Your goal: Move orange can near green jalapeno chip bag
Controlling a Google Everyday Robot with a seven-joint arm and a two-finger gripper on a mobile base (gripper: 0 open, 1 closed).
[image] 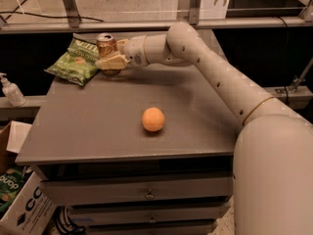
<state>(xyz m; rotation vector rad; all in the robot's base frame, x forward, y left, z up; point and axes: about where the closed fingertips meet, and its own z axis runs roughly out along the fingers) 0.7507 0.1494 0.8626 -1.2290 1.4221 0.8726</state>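
The orange can (pixel 106 47) stands upright at the far left of the grey table (pixel 98 126), its silver top showing. The green jalapeno chip bag (pixel 76 61) lies flat just left of the can, almost touching it. My gripper (pixel 111 58) reaches in from the right, and its pale fingers (pixel 113 61) are opening around the can's lower body. The can's base shows below the fingers.
A round orange ball (pixel 153 119) sits near the table's middle. A soap bottle (pixel 11 91) stands on a ledge to the left. Boxes (pixel 19 204) lie on the floor at lower left. Drawers (pixel 146 192) sit under the tabletop.
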